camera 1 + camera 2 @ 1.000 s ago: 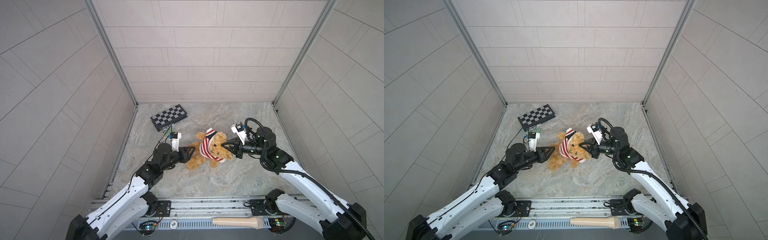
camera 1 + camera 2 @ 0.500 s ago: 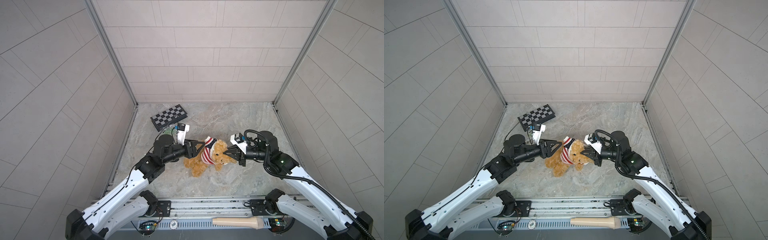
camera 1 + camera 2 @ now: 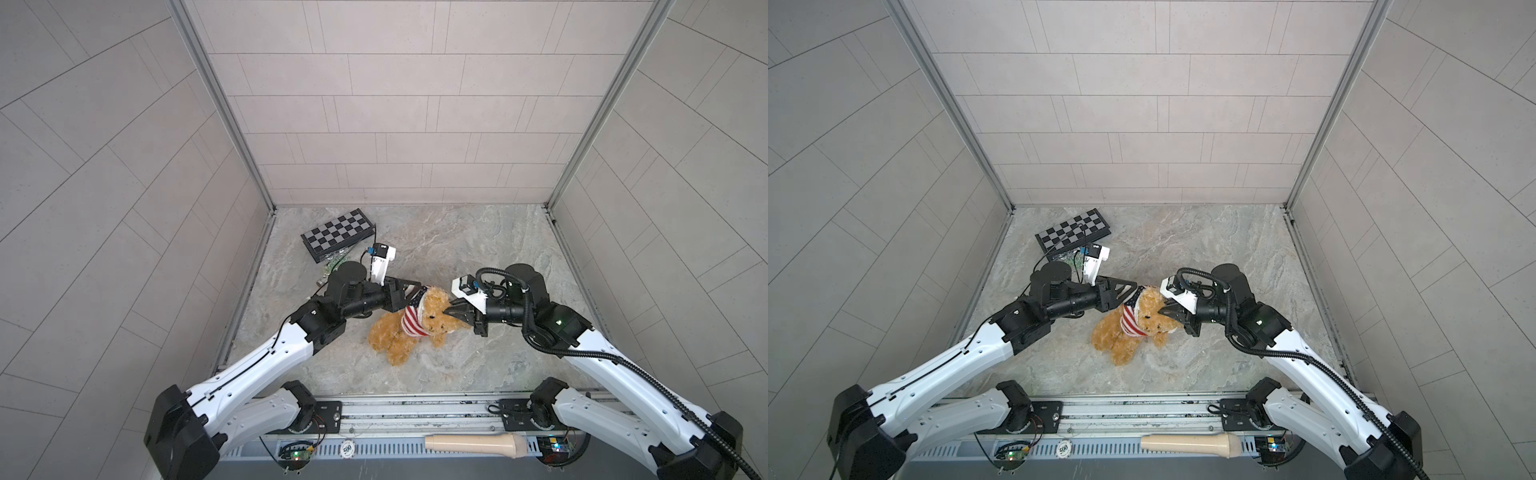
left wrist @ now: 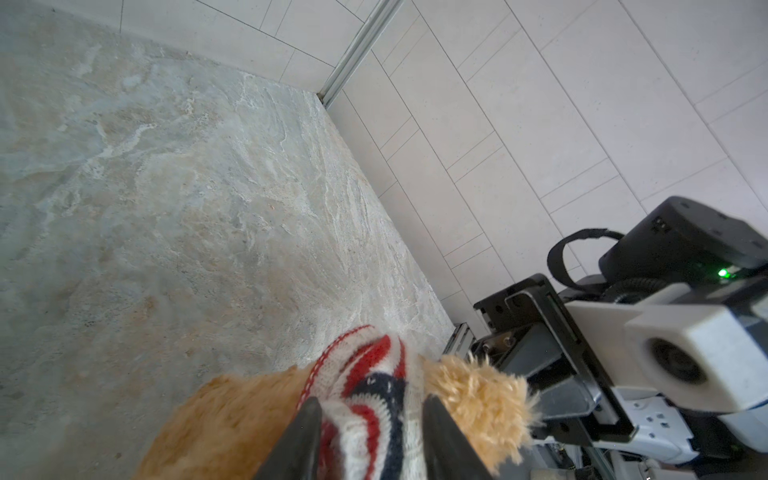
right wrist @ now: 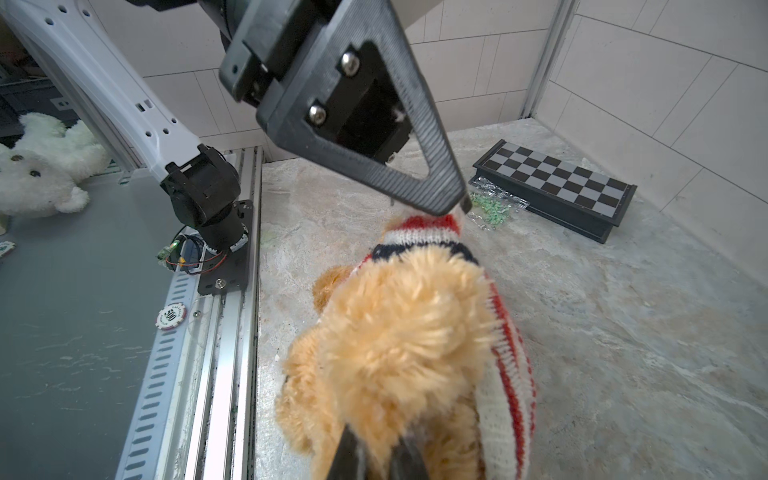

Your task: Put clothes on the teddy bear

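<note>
**Two arms meet at the teddy bear [image 3: 388,338]**

Desk [image 3: 478,249]: marbled stone top. The bear lies on it about mid-desk, in both top views.

Left arm [image 3: 266,357]: reaches in on the bear's leg side.

Right arm [image 3: 602,353]: comes in on the bear's head side.

Chessboard [image 3: 337,232]: folded, lying flat. It sits beyond the bear toward the far left corner, well apart from it.

White plush toy [image 5: 41,174]: seen in the right wrist view only. It is off the desk past the rail, well apart from the bear.

Sweater [image 3: 411,322]: red-and-white striped knit with a navy patch. It is bunched around the bear's neck and shoulders; the belly and legs show as plain fur.

Left gripper [image 4: 370,415]: at the back of the bear's neck.
- Left wrist view: the two fingers straddle a fold of the sweater, and the knit fills the gap.
- Right wrist view: the knit rises to a peak at the gripper tip.
- Read as grasping the sweater.

Right gripper [image 5: 378,453]: clenched on the fur of the bear's head. Fingers are nearly together with fur between them.

Bag of small green pieces [image 5: 494,203]: beyond the bear, just beside the chessboard.

Poker chip [image 3: 347,448]: on the front rail, on the camera side of the bear, well apart.
</note>
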Available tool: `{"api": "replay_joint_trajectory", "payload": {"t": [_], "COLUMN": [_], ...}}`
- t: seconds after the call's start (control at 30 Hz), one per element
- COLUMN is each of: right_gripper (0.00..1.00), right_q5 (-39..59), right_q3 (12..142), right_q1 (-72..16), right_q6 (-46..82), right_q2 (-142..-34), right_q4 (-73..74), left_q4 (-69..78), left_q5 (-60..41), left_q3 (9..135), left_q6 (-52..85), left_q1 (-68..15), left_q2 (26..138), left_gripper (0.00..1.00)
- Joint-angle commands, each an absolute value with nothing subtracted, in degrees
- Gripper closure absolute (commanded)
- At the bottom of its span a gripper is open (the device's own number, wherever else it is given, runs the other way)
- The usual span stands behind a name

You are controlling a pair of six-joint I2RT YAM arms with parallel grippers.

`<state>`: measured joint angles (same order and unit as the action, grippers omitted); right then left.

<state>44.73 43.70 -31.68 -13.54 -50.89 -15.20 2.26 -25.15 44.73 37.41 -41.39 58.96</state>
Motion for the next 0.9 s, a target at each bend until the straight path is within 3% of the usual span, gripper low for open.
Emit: {"api": "replay_joint_trajectory", "payload": {"t": [0.0, 0.33, 0.6, 0.87], "right_gripper": [1.00, 1.00, 1.00, 1.00], "right_q5": [44.23, 40.57, 39.48, 38.58], "right_q3": [44.47, 44.21, 43.61, 42.98], "right_q1": [-32.08, -32.76, -35.26, -36.29], "right_q6": [-15.95, -16.19, -18.64, -18.68], "right_q2": [-49.22, -46.76, -43.93, -44.40], "right_q4": [-10.99, -11.15, -12.94, -11.45], "left_q4": [2.81, -0.47, -0.20, 2.17], "left_q5": [-24.61, -20.97, -22.03, -25.71], "left_q3": [44.15, 43.65, 37.31, 37.10], "left_q6": [36.98, 36.46, 39.68, 39.88], "left_q1": [-42.18, -40.97, -29.89, -29.72], "left_q2": [58.49, 56.77, 51.83, 50.37], "left_gripper": [0.67, 1.00, 1.00, 1.00]}}
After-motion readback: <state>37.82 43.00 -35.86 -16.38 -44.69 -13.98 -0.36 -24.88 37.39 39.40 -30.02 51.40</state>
